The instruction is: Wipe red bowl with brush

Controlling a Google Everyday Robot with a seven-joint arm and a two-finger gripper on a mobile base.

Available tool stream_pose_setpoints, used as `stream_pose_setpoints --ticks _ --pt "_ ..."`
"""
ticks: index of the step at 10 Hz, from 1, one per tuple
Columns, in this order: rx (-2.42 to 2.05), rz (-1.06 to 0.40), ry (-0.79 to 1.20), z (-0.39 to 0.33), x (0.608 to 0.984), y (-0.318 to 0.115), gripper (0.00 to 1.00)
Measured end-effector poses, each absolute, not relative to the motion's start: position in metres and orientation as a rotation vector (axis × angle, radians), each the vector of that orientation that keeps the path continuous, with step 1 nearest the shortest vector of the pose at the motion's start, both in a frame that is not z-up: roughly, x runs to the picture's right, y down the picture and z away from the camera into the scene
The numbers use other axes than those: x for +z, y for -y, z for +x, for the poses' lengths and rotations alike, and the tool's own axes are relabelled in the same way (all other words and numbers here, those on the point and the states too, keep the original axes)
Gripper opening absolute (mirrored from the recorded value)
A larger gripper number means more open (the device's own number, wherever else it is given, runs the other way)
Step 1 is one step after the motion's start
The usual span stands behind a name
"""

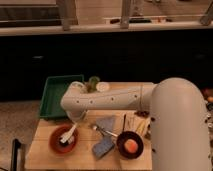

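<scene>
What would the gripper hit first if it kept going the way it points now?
Probably the red bowl, just below the gripper, which points down from the wrist above the bowl's far rim. Depth is hard to judge.

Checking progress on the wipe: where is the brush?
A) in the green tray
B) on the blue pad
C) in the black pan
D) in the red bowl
D: the brush is in the red bowl, with the gripper just above the bowl's far rim.
</scene>
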State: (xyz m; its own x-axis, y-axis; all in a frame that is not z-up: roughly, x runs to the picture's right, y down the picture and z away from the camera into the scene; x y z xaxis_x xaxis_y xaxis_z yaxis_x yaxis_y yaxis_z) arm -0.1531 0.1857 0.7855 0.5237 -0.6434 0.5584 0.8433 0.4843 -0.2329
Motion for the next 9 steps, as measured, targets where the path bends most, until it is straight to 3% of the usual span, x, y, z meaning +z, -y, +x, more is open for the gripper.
stream_pose_setpoints --ticks 9 --pt "-0.990 -0.461 0.471 -0.1641 0.7721 -0.1870 0.00"
